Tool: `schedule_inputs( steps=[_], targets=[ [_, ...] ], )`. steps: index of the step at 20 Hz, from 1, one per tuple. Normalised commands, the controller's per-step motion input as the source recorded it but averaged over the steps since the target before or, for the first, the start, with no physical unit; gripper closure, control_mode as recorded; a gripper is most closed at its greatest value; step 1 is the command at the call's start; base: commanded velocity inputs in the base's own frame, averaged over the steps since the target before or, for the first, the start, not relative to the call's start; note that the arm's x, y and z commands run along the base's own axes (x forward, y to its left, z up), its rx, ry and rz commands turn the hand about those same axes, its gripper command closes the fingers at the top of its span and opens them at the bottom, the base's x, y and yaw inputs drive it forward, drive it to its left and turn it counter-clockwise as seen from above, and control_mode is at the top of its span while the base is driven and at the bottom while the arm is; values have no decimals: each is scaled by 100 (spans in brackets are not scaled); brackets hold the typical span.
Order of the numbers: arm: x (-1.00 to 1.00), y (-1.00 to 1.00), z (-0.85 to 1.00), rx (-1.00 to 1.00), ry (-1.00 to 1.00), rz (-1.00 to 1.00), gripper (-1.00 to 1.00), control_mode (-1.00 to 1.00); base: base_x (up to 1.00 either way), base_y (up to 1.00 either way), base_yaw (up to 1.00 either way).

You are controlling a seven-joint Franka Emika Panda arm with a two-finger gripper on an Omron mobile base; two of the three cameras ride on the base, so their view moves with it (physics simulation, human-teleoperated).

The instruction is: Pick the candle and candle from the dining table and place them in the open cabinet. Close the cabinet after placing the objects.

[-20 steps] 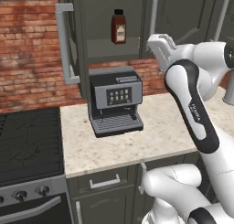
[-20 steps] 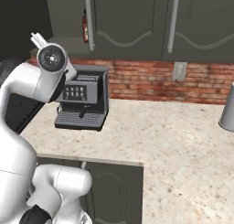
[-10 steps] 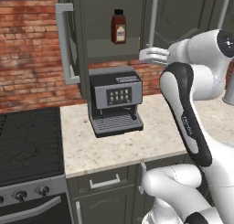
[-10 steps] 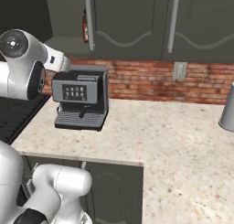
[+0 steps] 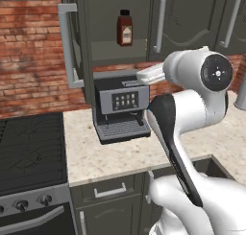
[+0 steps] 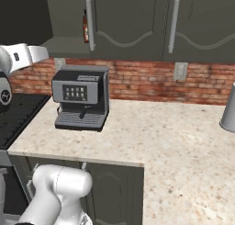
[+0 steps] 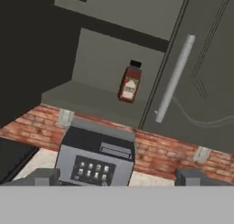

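The cabinet [image 5: 103, 23] stands open above the coffee machine, its door [image 5: 72, 42] swung out to the left. A red-brown bottle [image 5: 125, 28] is on its shelf [image 7: 87, 99]. In the hand view my gripper [image 7: 119, 178] is open, its fingertips [image 7: 45, 177] far apart with nothing between them. It faces the open shelf and the bottle [image 7: 130, 83] from a distance. My white hand [image 5: 150, 75] hangs by the top of the coffee machine in the left base view, over the counter. Both candles are out of view.
A grey coffee machine [image 5: 120, 109] stands on the beige speckled counter [image 6: 151, 141] against the brick wall. A black stove [image 5: 29, 152] lies to the left. The closed door's long handle [image 7: 176, 79] is right of the shelf. A grey cup [image 6: 228, 114] stands far right.
The arm has swung round: the hand came down from beside the upper cabinet doors and now sits lower, level with the shelf. The gripper stayed open. The base has not moved.
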Motion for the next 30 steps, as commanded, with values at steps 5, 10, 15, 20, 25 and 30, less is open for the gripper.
schedule_inputs(
  steps=[5, 10, 15, 20, 25, 30],
  targets=[
    [-63, 15, 21, -10, -20, 12, -100, -100, 0, 0, 0],
    [-68, 27, 13, -4, -15, 17, -100, -100, 0, 0, 0],
    [-56, 50, 3, -15, -8, 5, -100, -100, 0, 0, 0],
    [-46, 63, 0, -26, -4, 0, -100, -100, 0, 0, 0],
    [-30, 57, 0, -26, -1, 0, -100, -100, 0, 0, 0],
    [-1, 38, 0, -22, 0, 0, -100, -100, 0, 0, 0]
  ],
)
